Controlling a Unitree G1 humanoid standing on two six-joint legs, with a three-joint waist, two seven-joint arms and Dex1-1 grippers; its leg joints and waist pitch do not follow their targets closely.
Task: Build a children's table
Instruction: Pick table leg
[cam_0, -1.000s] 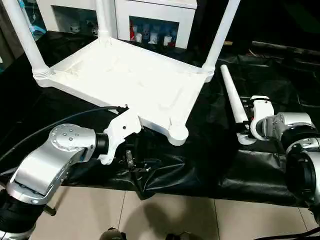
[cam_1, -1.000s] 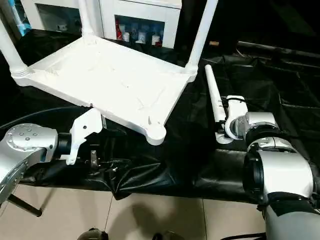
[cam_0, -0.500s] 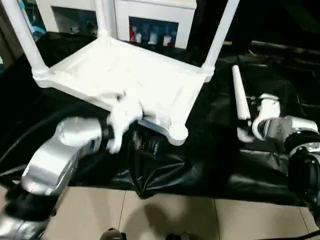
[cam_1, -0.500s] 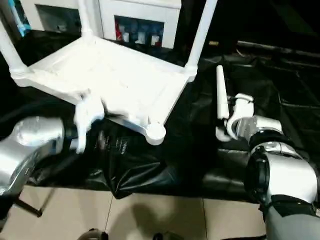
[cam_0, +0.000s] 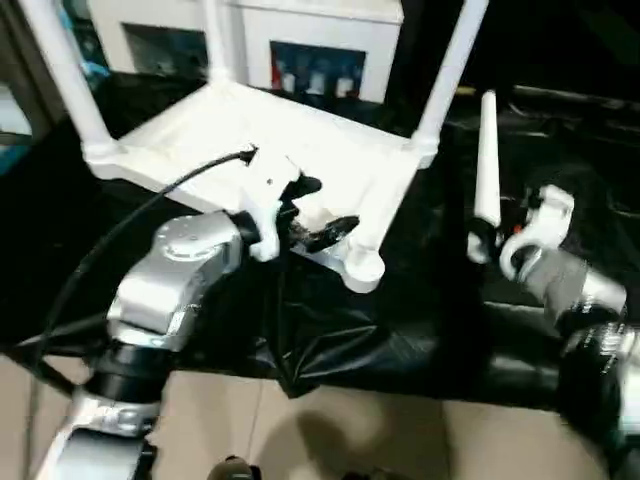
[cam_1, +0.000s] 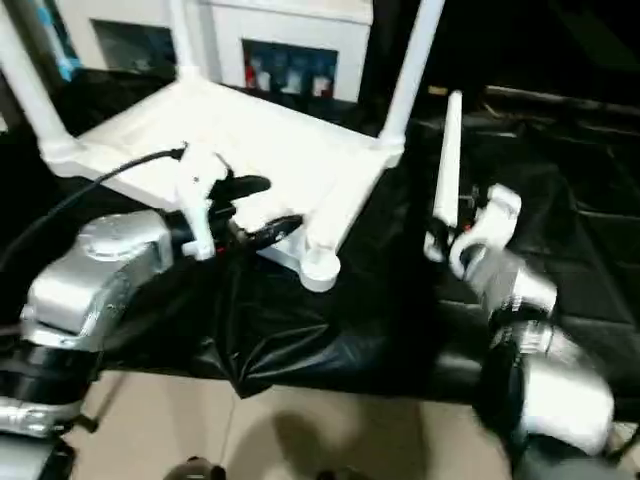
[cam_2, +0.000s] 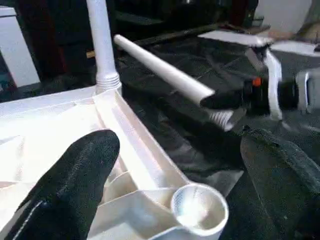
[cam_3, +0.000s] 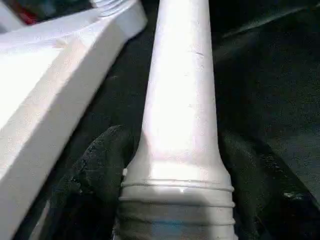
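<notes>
White tabletop (cam_0: 270, 150): inverted on black-draped bench, three legs fitted.
Left pincer (cam_0: 322, 212): spread wide, empty, near vacant socket (cam_2: 199, 207).
Right pincer (cam_3: 170, 165): clamped on fourth leg (cam_0: 486, 160).
Risk: threaded end misaligned, jams crooked.

My left end effector (cam_0: 318, 212) is extended forward from a bent silver forearm, fingers (cam_2: 75, 185) spread apart with nothing between them. My right end effector (cam_3: 170, 190) is clamped on the threaded end of a leg (cam_0: 487, 160), right wrist raised.
</notes>
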